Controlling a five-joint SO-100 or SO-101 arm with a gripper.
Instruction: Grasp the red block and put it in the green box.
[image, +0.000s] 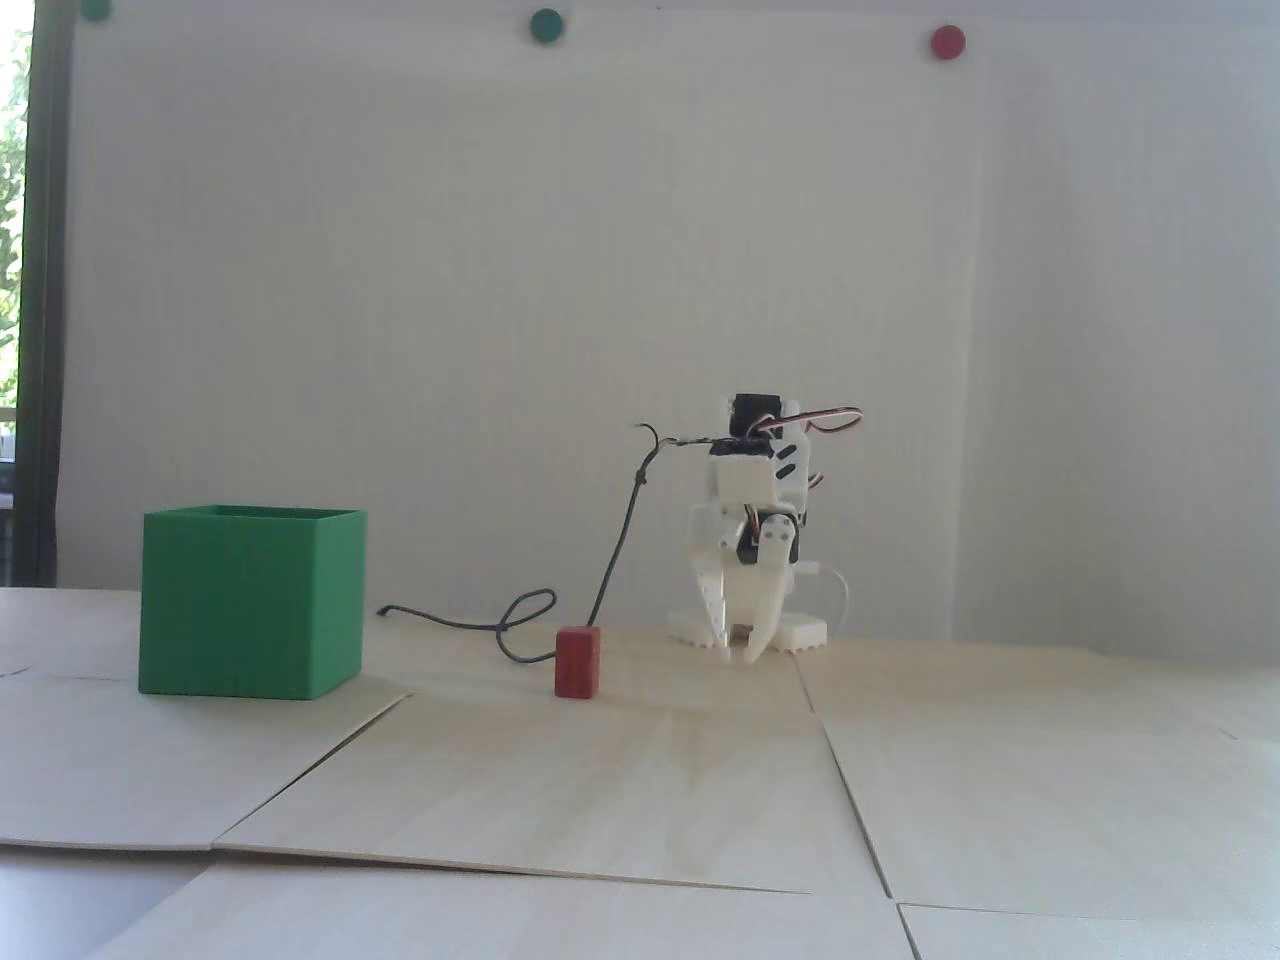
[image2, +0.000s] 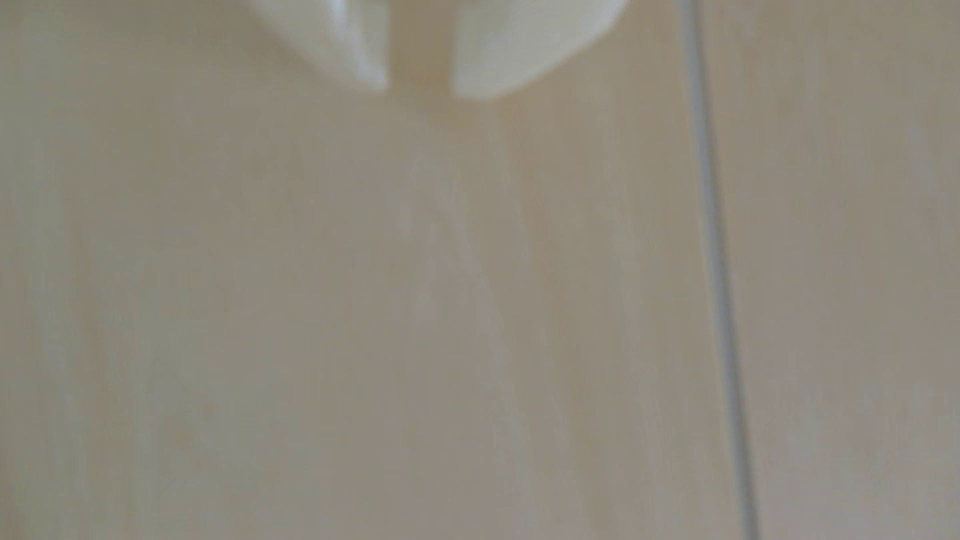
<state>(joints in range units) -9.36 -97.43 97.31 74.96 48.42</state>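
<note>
The red block (image: 577, 662) stands upright on the pale wooden table, between the green box (image: 250, 600) at the left and the white arm at the back. The arm is folded low over its base, and its gripper (image: 736, 652) points down at the table, right of the block and farther back. In the blurred wrist view the gripper (image2: 421, 91) enters from the top edge. Its two white fingertips (image2: 480, 78) stand a narrow gap apart with only bare wood between them. Neither the block nor the box appears in the wrist view.
A dark cable (image: 515, 630) loops on the table behind the block and rises to the arm. Seams between the wooden boards (image: 850, 790) cross the table, and one seam (image2: 719, 270) runs down the wrist view. Green and red dots (image: 947, 41) sit high on the wall.
</note>
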